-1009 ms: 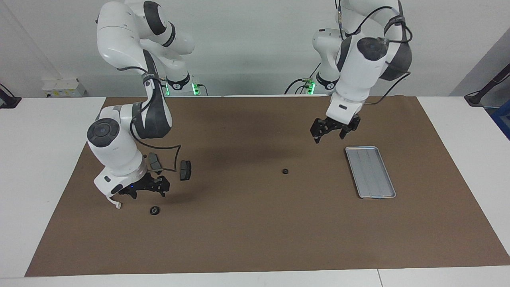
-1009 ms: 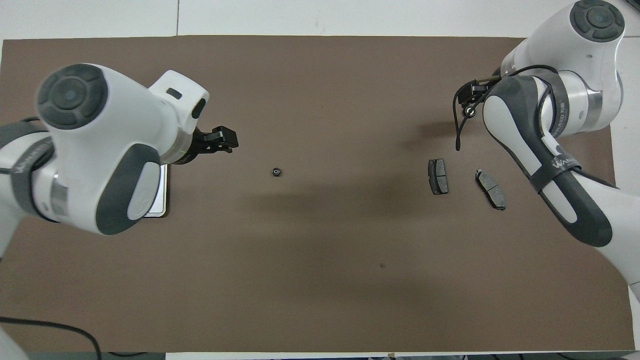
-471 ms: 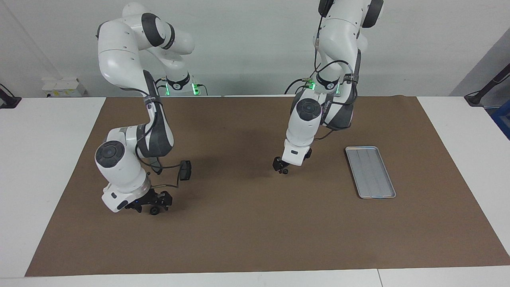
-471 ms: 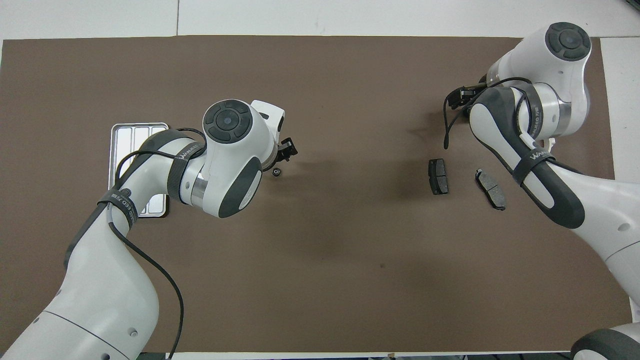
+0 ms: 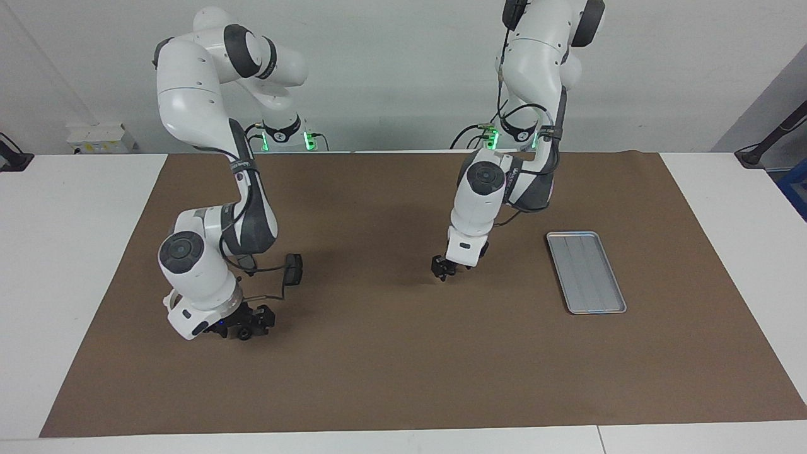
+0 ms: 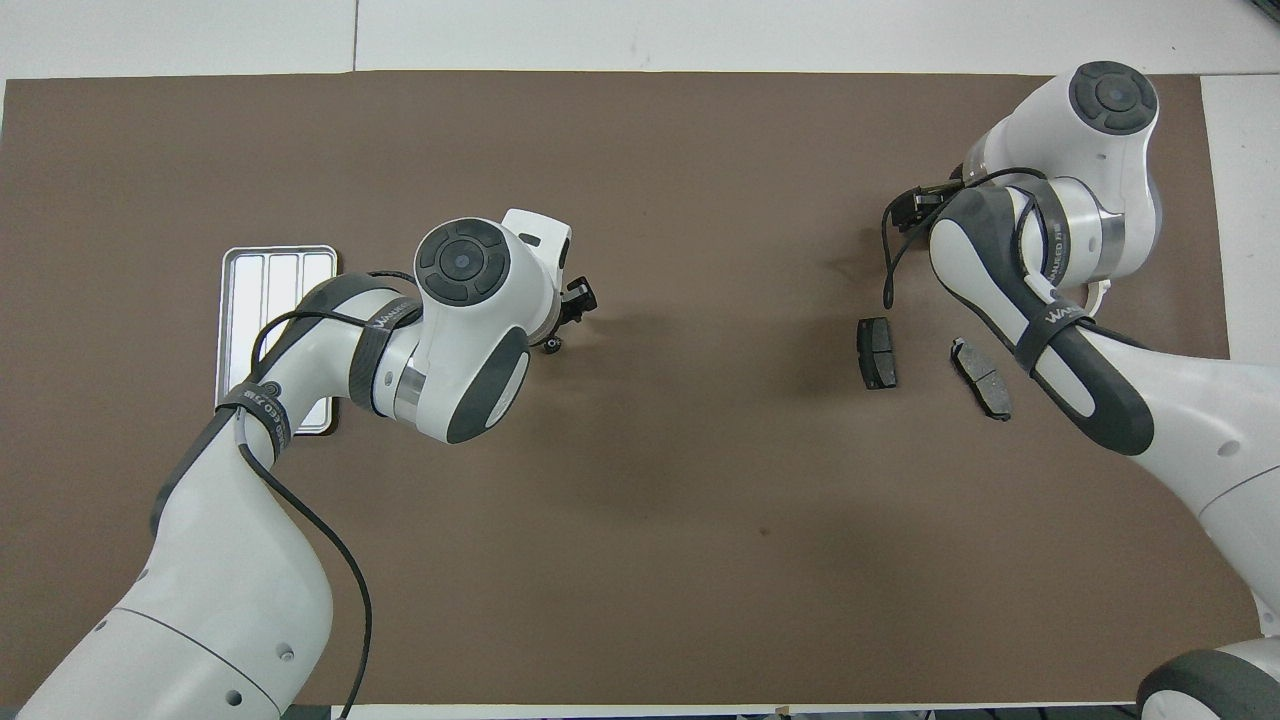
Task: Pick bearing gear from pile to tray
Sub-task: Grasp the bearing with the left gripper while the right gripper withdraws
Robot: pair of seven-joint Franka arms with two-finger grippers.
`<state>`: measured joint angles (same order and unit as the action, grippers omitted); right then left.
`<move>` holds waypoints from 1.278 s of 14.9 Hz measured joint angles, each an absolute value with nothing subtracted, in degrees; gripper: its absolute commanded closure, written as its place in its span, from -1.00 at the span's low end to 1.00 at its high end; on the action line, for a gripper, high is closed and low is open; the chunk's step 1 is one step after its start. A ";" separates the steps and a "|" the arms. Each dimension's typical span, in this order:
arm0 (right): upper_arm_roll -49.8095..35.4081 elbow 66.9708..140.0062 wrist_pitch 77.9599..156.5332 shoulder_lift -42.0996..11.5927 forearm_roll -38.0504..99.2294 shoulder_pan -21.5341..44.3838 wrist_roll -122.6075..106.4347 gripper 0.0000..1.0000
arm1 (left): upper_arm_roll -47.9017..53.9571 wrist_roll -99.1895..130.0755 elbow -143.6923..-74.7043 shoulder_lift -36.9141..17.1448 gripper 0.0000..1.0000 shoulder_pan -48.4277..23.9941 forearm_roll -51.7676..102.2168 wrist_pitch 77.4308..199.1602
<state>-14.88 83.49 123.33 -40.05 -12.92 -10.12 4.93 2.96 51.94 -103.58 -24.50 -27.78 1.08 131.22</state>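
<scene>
The mat is plain matte brown, with the white table showing around it. The tray on the mat is silver-grey with faint lengthwise ridges. 2 brake pads on the mat are dark grey, nearly black. The tiny round piece on the mat is black too. Both arms are glossy white with dark grey joints, with green lights glowing at their bases.
</scene>
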 measured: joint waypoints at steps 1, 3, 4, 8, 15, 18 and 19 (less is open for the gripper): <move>-14.76 83.84 123.34 -40.06 -13.00 -10.19 4.93 -1.00 | 2.96 52.01 -103.70 -24.67 -0.39 -27.81 1.07 131.38; -14.55 84.22 123.34 -40.07 -13.04 -10.74 4.93 -1.00 | 2.95 52.03 -104.11 -24.92 -0.25 -28.03 1.08 131.70; -14.54 84.30 123.34 -40.07 -13.09 -11.04 4.93 -1.00 | 2.95 52.09 -104.36 -24.99 -0.23 -28.19 1.08 131.91; -14.55 84.36 123.34 -40.07 -13.16 -11.30 5.13 -1.00 | 2.97 52.14 -105.15 -25.00 -0.18 -28.44 1.08 132.15; -14.89 84.56 123.85 -39.80 -13.16 -11.08 7.16 -0.16 | 2.97 52.16 -105.37 -25.00 -0.06 -28.49 1.07 133.37; -14.95 84.55 123.97 -39.55 -13.16 -11.08 7.44 0.33 | 2.97 52.17 -105.40 -25.00 -0.05 -28.49 1.07 133.61; -14.96 84.54 124.11 -39.48 -13.16 -11.08 7.45 0.50 | 2.97 52.17 -105.43 -25.00 -0.05 -28.49 1.07 133.73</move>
<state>-14.96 84.54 124.11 -39.48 -13.16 -11.08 7.45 2.97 52.17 -105.43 -25.00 -28.49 1.07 133.73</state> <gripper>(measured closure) 0.480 0.498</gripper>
